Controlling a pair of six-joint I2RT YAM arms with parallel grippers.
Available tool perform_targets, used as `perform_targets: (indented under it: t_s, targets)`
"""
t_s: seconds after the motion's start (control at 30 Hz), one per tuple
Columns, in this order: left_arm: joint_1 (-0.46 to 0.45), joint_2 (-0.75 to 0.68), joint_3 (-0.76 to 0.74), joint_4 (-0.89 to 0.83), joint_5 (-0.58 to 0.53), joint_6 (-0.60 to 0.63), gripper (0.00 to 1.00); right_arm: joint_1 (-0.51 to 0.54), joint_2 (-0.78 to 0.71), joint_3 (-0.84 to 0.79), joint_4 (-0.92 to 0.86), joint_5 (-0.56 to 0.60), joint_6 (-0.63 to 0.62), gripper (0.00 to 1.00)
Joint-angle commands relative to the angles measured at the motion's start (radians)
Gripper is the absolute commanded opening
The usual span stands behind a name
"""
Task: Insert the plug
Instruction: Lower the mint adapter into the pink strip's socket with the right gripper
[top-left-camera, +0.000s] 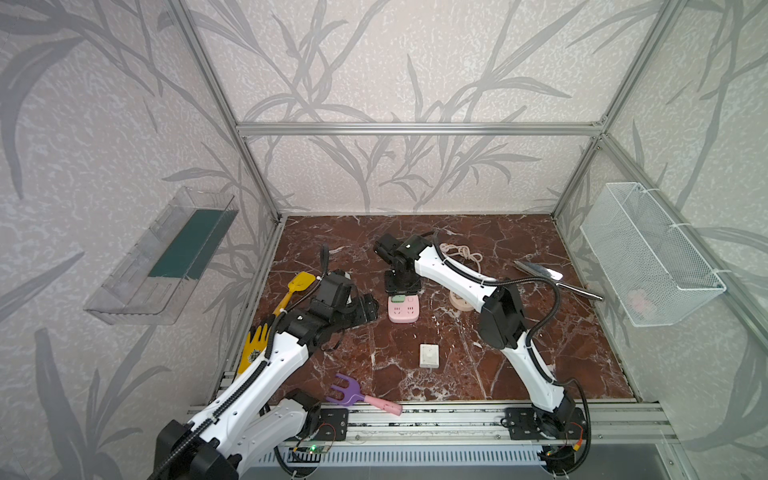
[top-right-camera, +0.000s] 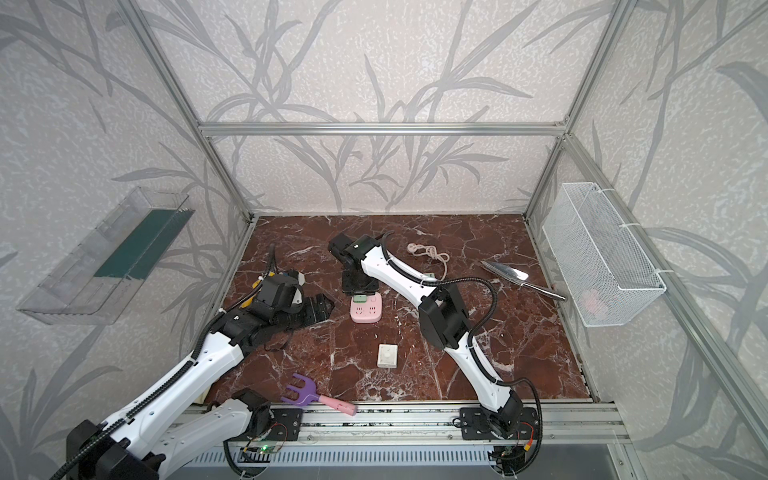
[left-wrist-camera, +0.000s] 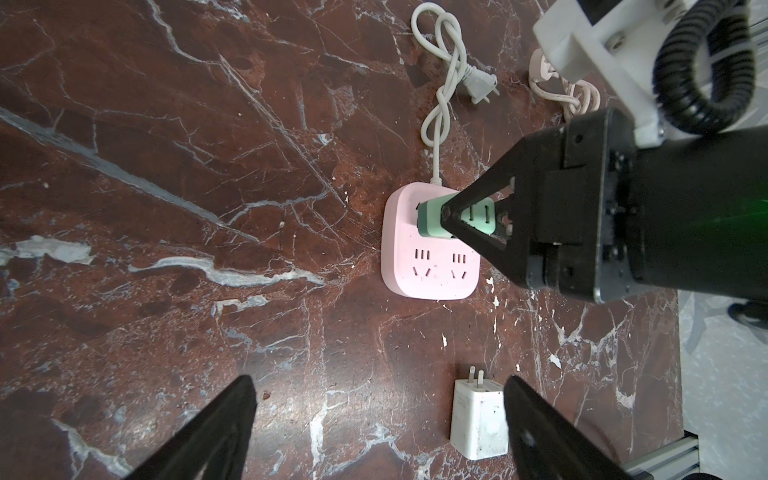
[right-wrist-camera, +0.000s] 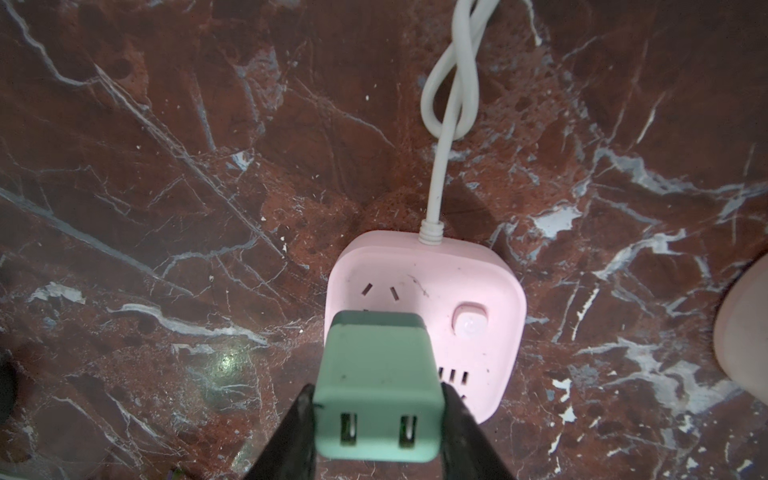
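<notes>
Plug (right-wrist-camera: 376, 386), mint green w/ two USB ports on its back face, is clamped btwn the fingers of the R pincer (right-wrist-camera: 378, 401), whose jaws are narrowed onto its two sides. It stands upright on the pink strip (right-wrist-camera: 478, 282), over the socket at the strip's cord end, beside the strip's round button (right-wrist-camera: 469, 324). Its dark base meets the strip's face, but can't tell if the prongs are fully in. The strip's two sockets on the side away from the cord (right-wrist-camera: 440, 104) are bare. L pincer (left-wrist-camera: 378, 384) hangs spread wide w/ nothing in it, just beside the strip in both top views, not touching it. White charger (left-wrist-camera: 478, 415) lies flat on the worktop (left-wrist-camera: 166, 166) near the strip's side away from the cord, apart from it, prongs toward the strip.
</notes>
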Motion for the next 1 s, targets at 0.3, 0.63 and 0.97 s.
perform_targets:
  t_s: [0.3, 0.63, 0.97]
  targets:
    - [0.016, 0.009, -0.023, 0.014, 0.014, 0.011, 0.91, 0.015, 0.149, 0.181, -0.139, 0.038, -0.029, 0.0]
    - [0.023, 0.01, -0.031, 0.02, 0.026, 0.021, 0.91, 0.026, 0.21, 0.257, -0.215, 0.071, -0.042, 0.0]
    - [0.027, 0.016, -0.038, 0.025, 0.043, 0.027, 0.91, 0.04, 0.313, 0.329, -0.27, 0.065, -0.053, 0.0]
